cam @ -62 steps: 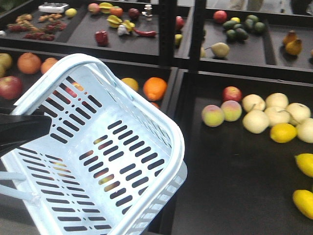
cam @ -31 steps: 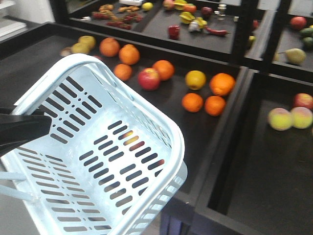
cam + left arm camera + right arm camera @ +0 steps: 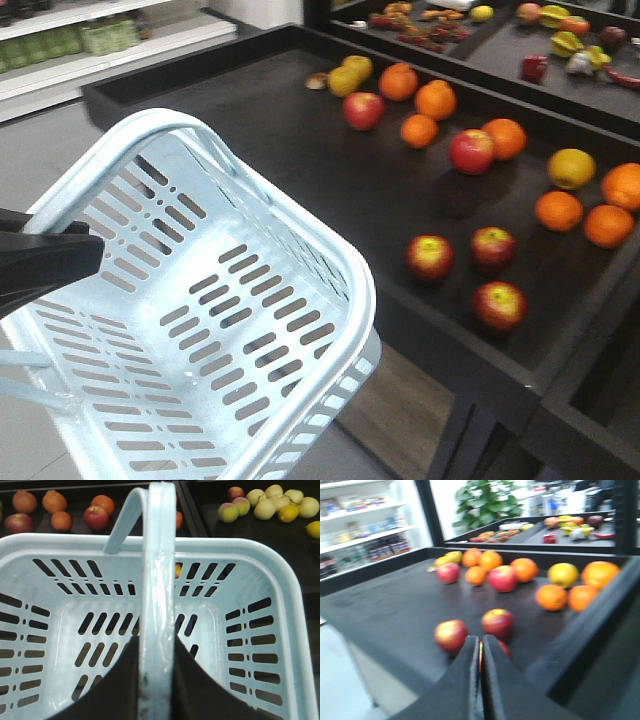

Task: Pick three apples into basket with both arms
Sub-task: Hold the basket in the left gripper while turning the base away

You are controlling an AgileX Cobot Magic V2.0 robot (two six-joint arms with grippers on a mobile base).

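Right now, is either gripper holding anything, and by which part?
The left gripper grips the basket by its loop handle, jaws on either side. The right gripper is shut and empty.

No text, label or number can be read. Print on the shelved packages [image 3: 100,38] is blurred beyond reading.
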